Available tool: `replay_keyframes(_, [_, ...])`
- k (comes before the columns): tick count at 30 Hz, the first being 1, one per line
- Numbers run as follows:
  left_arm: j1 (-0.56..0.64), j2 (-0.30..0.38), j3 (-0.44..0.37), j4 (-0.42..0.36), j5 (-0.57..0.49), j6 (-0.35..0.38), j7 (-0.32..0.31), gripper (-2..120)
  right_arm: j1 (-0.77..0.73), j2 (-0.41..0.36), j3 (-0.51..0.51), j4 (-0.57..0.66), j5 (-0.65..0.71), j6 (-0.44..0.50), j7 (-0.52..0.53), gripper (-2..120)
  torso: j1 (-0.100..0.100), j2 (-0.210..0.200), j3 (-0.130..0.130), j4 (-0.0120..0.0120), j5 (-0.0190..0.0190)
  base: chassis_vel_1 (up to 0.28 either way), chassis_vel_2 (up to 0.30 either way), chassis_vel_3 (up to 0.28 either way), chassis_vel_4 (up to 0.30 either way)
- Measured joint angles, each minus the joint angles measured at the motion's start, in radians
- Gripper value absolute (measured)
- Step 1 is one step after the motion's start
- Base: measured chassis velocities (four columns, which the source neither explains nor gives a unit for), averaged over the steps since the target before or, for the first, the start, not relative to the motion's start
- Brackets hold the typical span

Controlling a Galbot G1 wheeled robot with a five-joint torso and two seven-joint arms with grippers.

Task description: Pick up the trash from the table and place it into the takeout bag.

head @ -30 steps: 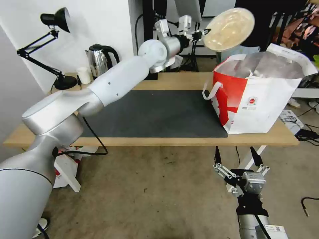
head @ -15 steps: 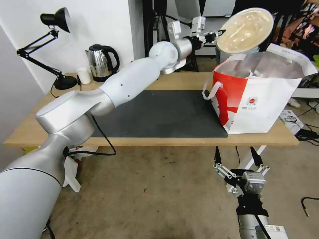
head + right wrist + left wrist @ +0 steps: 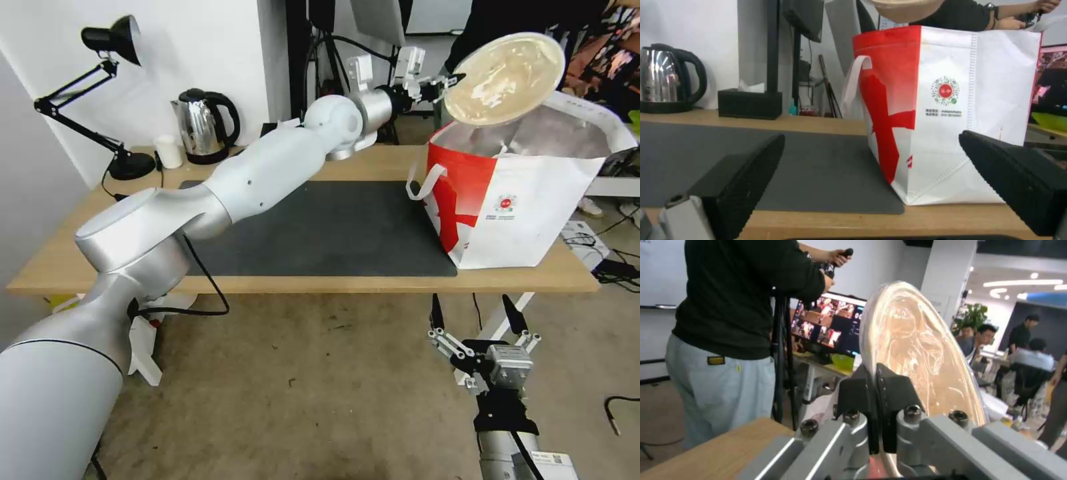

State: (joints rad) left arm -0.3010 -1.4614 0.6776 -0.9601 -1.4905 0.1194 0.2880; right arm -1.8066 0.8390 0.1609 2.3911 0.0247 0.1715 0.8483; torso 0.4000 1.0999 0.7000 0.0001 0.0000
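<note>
A shallow beige round bowl, a piece of the trash, hangs tilted on edge over the open top of the takeout bag. My left gripper is shut on the bowl's rim; in the left wrist view its dark pads pinch the rim of the bowl. The white and red bag stands on the right end of the light-wood table. Low in front of the table, my right gripper is parked and open. Its wrist view shows the bag with the bowl above it.
A dark grey mat covers the table's middle. A kettle, a small white cup and a black desk lamp stand at the back left, with a black tissue box nearby. A person stands behind the table.
My left arm has carried the bowl to the right and slightly down, further over the bag's opening. The right arm has stayed still.
</note>
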Motion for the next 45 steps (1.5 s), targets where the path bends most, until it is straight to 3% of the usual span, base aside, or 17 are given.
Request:
replay_keyframes(7, [0.004,-0.015,0.020,0.009,0.099,-0.006,-0.040,0,0.000,0.000,0.000,0.000,0.000,0.000,0.000,100,0.000,0.000,0.000,-0.0001,0.0000,0.000,0.000,0.000,0.000])
replay_keyframes(17, [0.020,-0.013,0.034,0.018,0.161,-0.009,-0.065,0,0.000,0.000,0.000,0.000,0.000,0.000,0.000,100,0.000,0.000,0.000,-0.0001,0.0001,0.000,0.000,0.000,0.000])
replay_keyframes(45, [0.039,-0.010,0.053,0.040,0.210,-0.003,-0.038,0,0.000,0.000,0.000,0.000,0.000,0.000,0.000,100,0.000,0.000,0.000,-0.0001,0.0000,0.000,0.000,0.000,0.000])
